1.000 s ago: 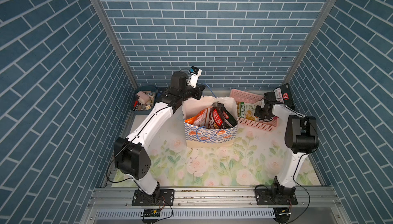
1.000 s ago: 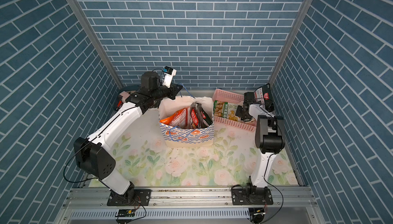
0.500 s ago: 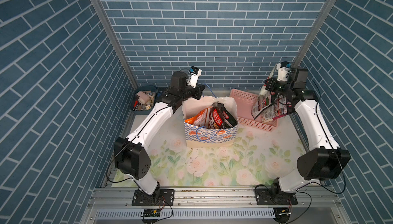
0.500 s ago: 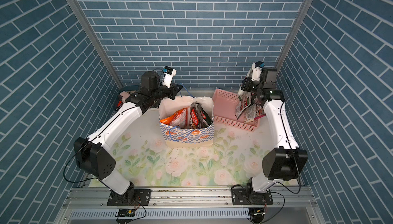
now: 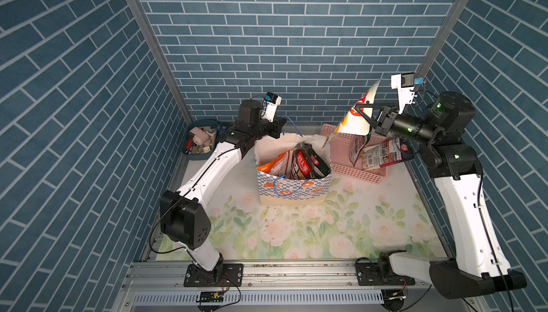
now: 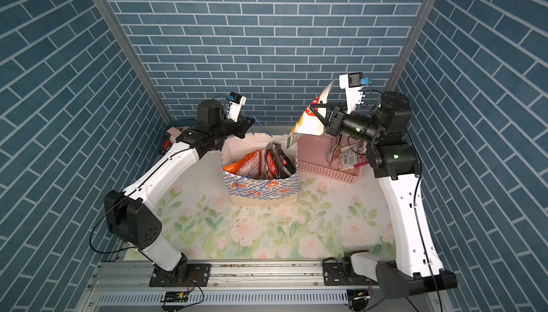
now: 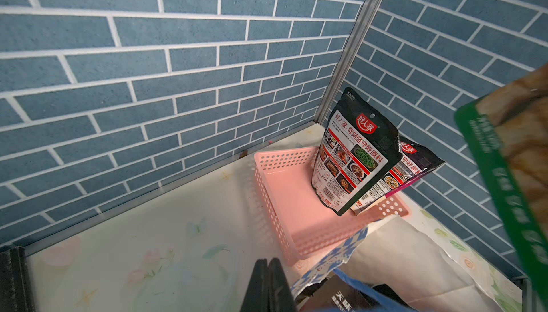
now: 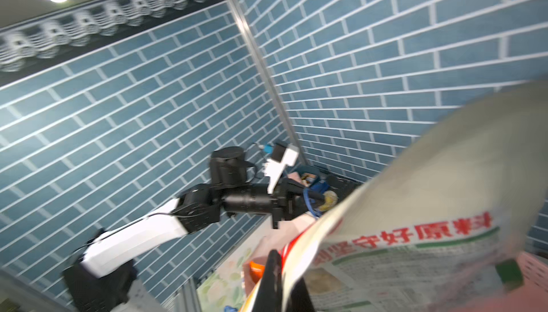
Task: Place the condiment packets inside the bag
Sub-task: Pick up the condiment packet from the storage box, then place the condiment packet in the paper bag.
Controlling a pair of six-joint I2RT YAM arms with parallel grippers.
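Observation:
The checked paper bag stands upright mid-table, with an orange condiment packet and a black one upright inside. My right gripper is shut on a white-and-green packet, which hangs tilted above the bag's right rim. My left gripper is shut at the bag's back rim. The blue cord handle runs beside it; a pinch does not show. Two more packets lean in the pink basket.
A blue tray of small bits sits at the back left corner. The pink basket stands right of the bag against the back right. Brick walls close in on three sides. The floral mat stretches in front of the bag.
My right arm has risen out of the pink basket with the white-and-green packet and swung it left, over the bag's right rim. The left arm and the bag have not moved.

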